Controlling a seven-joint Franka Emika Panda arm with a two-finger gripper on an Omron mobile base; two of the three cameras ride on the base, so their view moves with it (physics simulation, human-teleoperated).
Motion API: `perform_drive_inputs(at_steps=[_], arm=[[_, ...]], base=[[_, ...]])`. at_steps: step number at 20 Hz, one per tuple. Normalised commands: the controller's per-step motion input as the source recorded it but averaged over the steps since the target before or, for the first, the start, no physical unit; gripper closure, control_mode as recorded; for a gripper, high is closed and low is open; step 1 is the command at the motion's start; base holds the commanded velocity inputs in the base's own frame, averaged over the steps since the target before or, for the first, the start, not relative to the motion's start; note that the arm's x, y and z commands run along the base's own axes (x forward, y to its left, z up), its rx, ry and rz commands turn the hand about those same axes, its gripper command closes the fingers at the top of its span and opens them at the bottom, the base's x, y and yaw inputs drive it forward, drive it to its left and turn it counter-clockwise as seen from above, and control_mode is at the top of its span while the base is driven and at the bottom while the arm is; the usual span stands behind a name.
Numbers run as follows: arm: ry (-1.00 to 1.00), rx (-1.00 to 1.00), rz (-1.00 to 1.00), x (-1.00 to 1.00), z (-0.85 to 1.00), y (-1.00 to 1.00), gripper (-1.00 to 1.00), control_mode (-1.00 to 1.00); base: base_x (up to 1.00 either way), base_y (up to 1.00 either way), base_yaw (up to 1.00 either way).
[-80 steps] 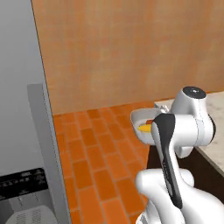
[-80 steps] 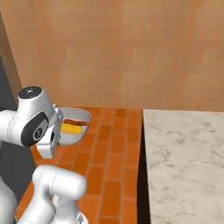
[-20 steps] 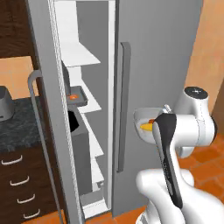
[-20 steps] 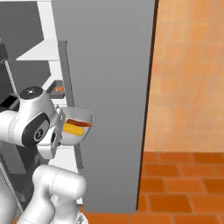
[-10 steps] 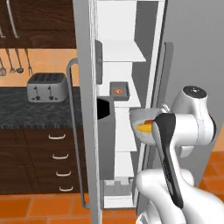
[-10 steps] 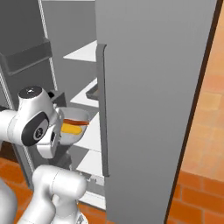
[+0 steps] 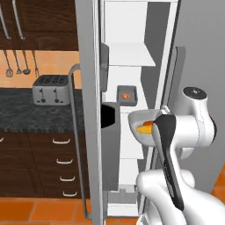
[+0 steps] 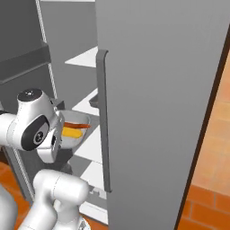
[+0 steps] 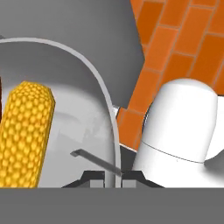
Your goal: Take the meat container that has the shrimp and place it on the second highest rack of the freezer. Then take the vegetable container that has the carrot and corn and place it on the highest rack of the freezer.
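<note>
Claw (image 9: 113, 174) pinched tight on the vegetable container's (image 9: 83, 131) rim keeps the corn (image 9: 24, 131) level; ahead and above waits the freezer's (image 7: 132, 26) highest rack (image 7: 129, 57).

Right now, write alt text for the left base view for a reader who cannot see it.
A white robot arm holds a rounded pale dish of corn and carrot before the open freezer. A small grey tray with a shrimp sits on a white shelf inside; a toaster stands on the dark counter at left.
</note>
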Motion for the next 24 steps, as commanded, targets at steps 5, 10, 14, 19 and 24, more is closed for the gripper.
perform_drive_inputs(at_steps=[5, 10, 14, 19, 24], arm=[[0.0, 0.0, 0.0, 0.0, 0.0, 0.0, 1.0, 1.0], [0.0, 0.0, 0.0, 0.0, 0.0, 0.0, 1.0, 1.0], [0.0, 0.0, 0.0, 0.0, 0.0, 0.0, 1.0, 1.0], [-0.21, 0.0, 0.0, -0.09, 0.54, 0.0, 1.0, -1.0], [-0.27, 0.0, 0.0, -0.01, 1.0, 0.0, 1.0, -1.0]], base=[[0.46, 0.0, 0.07], [0.27, 0.07, 0.05], [0.08, 0.04, 0.02], [0.0, 0.0, 0.0], [0.0, 0.0, 0.0]])
